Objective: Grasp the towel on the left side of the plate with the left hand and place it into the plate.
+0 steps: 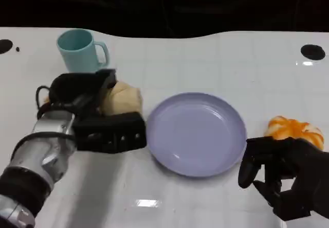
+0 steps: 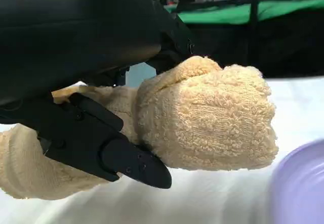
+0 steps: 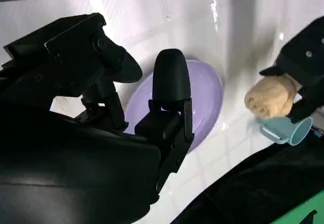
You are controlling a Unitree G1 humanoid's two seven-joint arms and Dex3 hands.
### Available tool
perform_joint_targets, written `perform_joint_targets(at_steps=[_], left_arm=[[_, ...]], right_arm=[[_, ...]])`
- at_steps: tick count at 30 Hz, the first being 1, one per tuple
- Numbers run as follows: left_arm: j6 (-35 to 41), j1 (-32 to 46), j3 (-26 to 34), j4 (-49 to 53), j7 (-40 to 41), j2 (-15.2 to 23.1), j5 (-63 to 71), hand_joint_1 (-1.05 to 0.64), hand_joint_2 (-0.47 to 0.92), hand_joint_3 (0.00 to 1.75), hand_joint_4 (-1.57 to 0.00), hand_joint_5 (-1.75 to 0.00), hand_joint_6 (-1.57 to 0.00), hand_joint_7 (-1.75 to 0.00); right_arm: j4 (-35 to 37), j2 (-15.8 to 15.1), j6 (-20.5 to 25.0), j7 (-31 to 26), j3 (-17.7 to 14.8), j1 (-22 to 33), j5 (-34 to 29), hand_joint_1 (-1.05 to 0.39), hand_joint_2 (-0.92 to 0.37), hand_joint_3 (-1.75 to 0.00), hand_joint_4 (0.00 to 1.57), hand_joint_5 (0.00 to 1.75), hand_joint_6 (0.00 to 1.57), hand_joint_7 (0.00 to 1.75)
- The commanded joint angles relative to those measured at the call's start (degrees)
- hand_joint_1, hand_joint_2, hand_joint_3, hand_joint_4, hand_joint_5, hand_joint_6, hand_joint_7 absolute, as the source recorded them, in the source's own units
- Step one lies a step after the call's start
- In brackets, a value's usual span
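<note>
A cream towel (image 1: pixel 123 98) lies bunched just left of the lavender plate (image 1: pixel 195 135), close to its rim. My left hand (image 1: pixel 85 109) grips it from the left, with fingers over its top and under its near side. In the left wrist view the black fingers (image 2: pixel 116 153) clamp the towel (image 2: pixel 212 113), and the plate's edge (image 2: pixel 304 183) lies just beyond. I cannot tell whether the towel is off the table. The right wrist view shows the towel (image 3: pixel 271 97) far off, past the plate (image 3: pixel 207 97). My right hand (image 1: pixel 288 179) rests near the plate's right rim, holding nothing, fingers loosely apart.
A light blue mug (image 1: pixel 79 49) stands behind the towel, handle to the right. An orange peeled-fruit object (image 1: pixel 295 130) lies right of the plate, just behind my right hand. A black round mark (image 1: pixel 312 52) sits at the table's far right.
</note>
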Motion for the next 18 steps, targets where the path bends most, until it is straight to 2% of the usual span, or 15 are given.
perform_joint_targets(at_steps=[1, 3, 5, 6, 7, 9, 10, 11, 14, 15, 16, 17, 18], left_arm=[[2.21, 0.98, 0.09, -8.89, -4.85, 0.02, 0.36, -0.29, 0.9, 0.16, -0.85, -1.75, -0.74, -1.03], [2.57, 0.97, -0.3, -11.58, -6.26, -0.66, 0.62, -0.31, 0.91, 0.1, -0.85, -1.75, -0.67, -1.25], [2.89, 0.44, -1.15, -12.92, -7.1, -1.87, 1.31, -0.25, 0.91, 0.09, -0.85, -1.75, -0.59, -1.52], [3.07, 0.24, -1.43, -13.38, -7.52, -2.31, 1.63, -0.24, 0.9, 0.11, -0.86, -1.75, -0.58, -1.22], [3.36, -0.09, -1.77, -13.62, -8.04, -3.04, 1.95, -0.24, 0.89, 0.13, -0.87, -1.75, -0.69, -0.9], [3.76, -0.63, -2.3, -13.83, -8.79, -4.3, 2.55, -0.23, 0.88, 0.15, -0.86, -1.75, -0.81, -0.77], [3.95, -0.97, -2.7, -13.89, -9.26, -5.17, 2.85, -0.23, 0.86, 0.15, -0.85, -1.75, -0.87, -0.58], [3.99, -1.24, -3.08, -13.85, -9.69, -5.98, 3.07, -0.23, 0.85, 0.15, -0.85, -1.75, -0.89, -0.48], [3.63, -1.79, -4.17, -13.62, -10.65, -7.62, 3.4, -0.24, 0.86, 0.16, -0.84, -1.75, -0.96, -0.41], [3.24, -1.98, -4.66, -13.39, -11.04, -8.36, 3.23, -0.24, 0.86, 0.18, -0.84, -1.75, -0.98, -0.54], [2.91, -2.09, -5.0, -13.24, -11.35, -8.9, 3.05, -0.24, 0.85, 0.22, -0.85, -1.75, -0.87, -0.99], [2.74, -2.18, -5.3, -13.09, -11.66, -9.52, 2.86, -0.24, 0.84, 0.24, -0.86, -1.75, -0.81, -1.16], [2.61, -2.26, -5.57, -12.95, -11.83, -9.99, 2.82, -0.25, 0.83, 0.26, -0.86, -1.75, -0.79, -1.11]], right_arm=[[-0.09, -0.41, 0.36, -0.13, -0.19, -0.07, 0.1, -0.01, -0.53, -1.11, 0.76, 1.75, 0.71, 1.43], [-0.05, -0.37, 0.37, -0.12, -0.16, -0.1, 0.14, 0.0, -0.53, -1.11, 0.76, 1.75, 0.71, 1.43], [0.0, -0.41, 0.28, -0.12, -0.07, -0.12, 0.07, 0.0, -0.53, -1.11, 0.76, 1.75, 0.71, 1.43], [0.0, -0.42, 0.27, -0.13, -0.01, -0.13, 0.03, 0.0, -0.53, -1.11, 0.76, 1.75, 0.71, 1.43], [-0.07, -0.36, 0.32, -0.15, 0.01, -0.12, 0.06, 0.0, -0.53, -1.11, 0.76, 1.75, 0.71, 1.43], [-0.19, -0.17, 0.45, -0.23, 0.09, -0.13, 0.13, 0.0, -0.53, -1.11, 0.76, 1.75, 0.71, 1.43], [-0.3, -0.1, 0.68, -0.3, 0.2, -0.2, 0.04, -0.01, -0.53, -1.11, 0.76, 1.75, 0.71, 1.43], [-0.45, -0.04, 1.14, -0.35, 0.33, -0.3, -0.07, -0.01, -0.53, -1.11, 0.76, 1.75, 0.71, 1.43], [-0.72, 0.01, 1.91, -0.49, 0.63, -0.48, -0.24, -0.01, -0.54, -1.11, 0.76, 1.75, 0.71, 1.43], [-0.77, -0.01, 1.84, -0.6, 0.82, -0.49, -0.39, -0.01, -0.53, -1.11, 0.76, 1.75, 0.71, 1.43], [-0.87, -0.01, 1.91, -0.68, 0.99, -0.51, -0.5, -0.02, -0.54, -1.11, 0.76, 1.75, 0.71, 1.43], [-1.01, 0.02, 2.04, -0.73, 1.11, -0.53, -0.53, -0.02, -0.54, -1.11, 0.76, 1.75, 0.71, 1.42], [-1.12, 0.08, 2.15, -0.77, 1.17, -0.53, -0.48, -0.02, -0.54, -1.11, 0.76, 1.75, 0.71, 1.42]])
